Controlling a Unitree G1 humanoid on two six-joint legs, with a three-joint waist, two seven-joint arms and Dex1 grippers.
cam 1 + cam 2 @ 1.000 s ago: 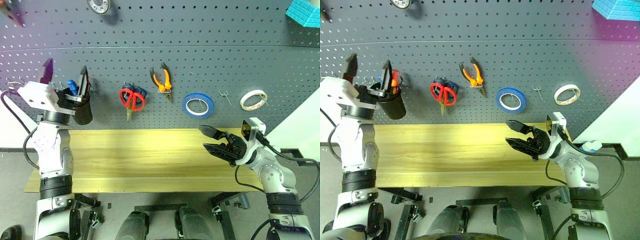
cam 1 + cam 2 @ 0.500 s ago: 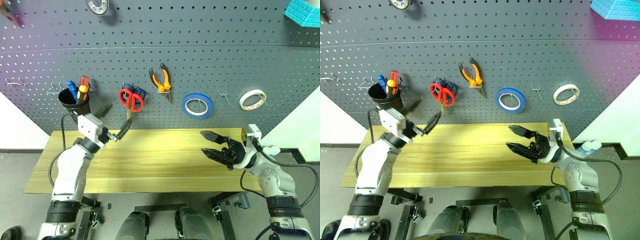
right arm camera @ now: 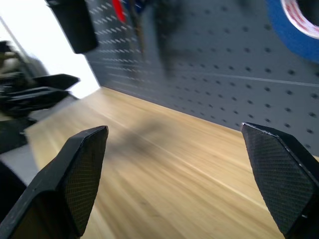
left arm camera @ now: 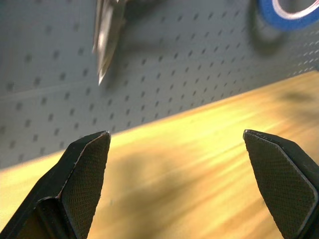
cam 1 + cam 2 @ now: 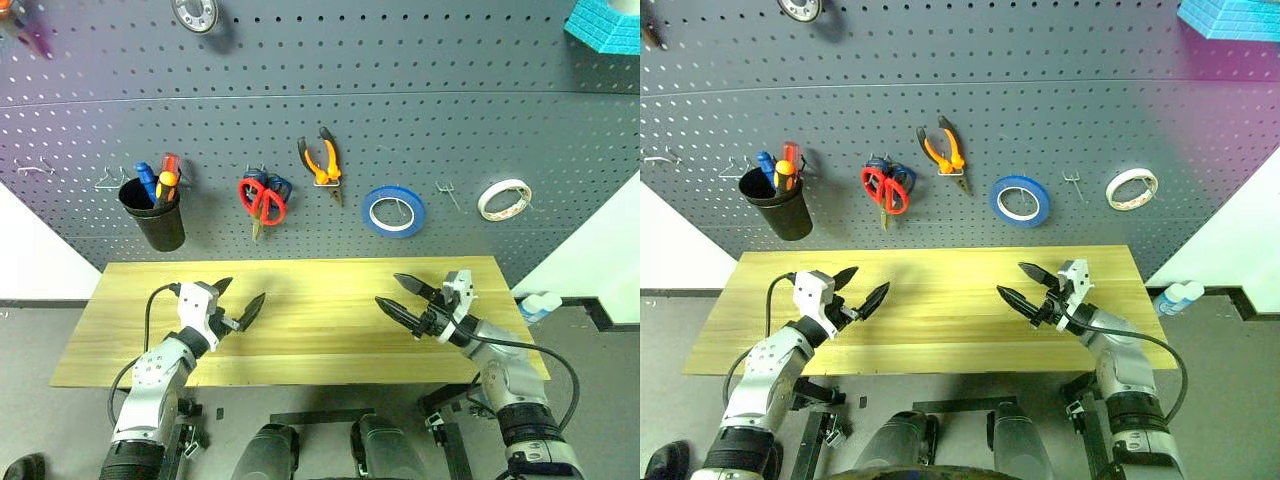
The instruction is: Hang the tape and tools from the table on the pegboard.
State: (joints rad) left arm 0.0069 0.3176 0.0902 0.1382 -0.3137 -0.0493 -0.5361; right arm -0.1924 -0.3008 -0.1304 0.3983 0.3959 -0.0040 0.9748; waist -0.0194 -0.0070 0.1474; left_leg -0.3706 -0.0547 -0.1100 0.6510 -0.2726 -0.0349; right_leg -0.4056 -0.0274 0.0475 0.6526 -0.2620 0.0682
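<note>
Pegboard [image 5: 330, 60], dark grey and dotted with a regular grid of small holes, is seen across the whole back of the scene, with the tools hung along it in a row. Below it the table [image 5: 300, 330] is set, its light yellowish wooden top bare of tools.

On the board, from the robot's left to its right, the following are hung: a black cup [image 5: 155, 215] in which a blue screwdriver [image 5: 145, 178] and a red screwdriver [image 5: 170, 172] are stood, with the orange end of another handle just visible between them; the red-handled scissors [image 5: 262, 202], blades pointing down, with blue-handled scissors [image 5: 281, 186] tucked just behind them; the orange-and-black pliers [image 5: 322, 165], slightly higher; the blue tape [image 5: 396, 210]; a small bare metal hook [image 5: 449, 190]; and a whitish-beige tape roll [image 5: 505, 199].

Higher up, a round metal part [image 5: 196, 12] is fixed near the board's top edge, and a light-blue ribbed object [image 5: 608, 25] is seen at the upper corner on the robot's right.

The left gripper [image 5: 240, 300] is held over the left part of the table top, its two black fingers spread wide with nothing between them. The right gripper [image 5: 400, 296] is held over the right part, fingers likewise spread wide and empty. The two are pointed toward each other, well apart.
</note>
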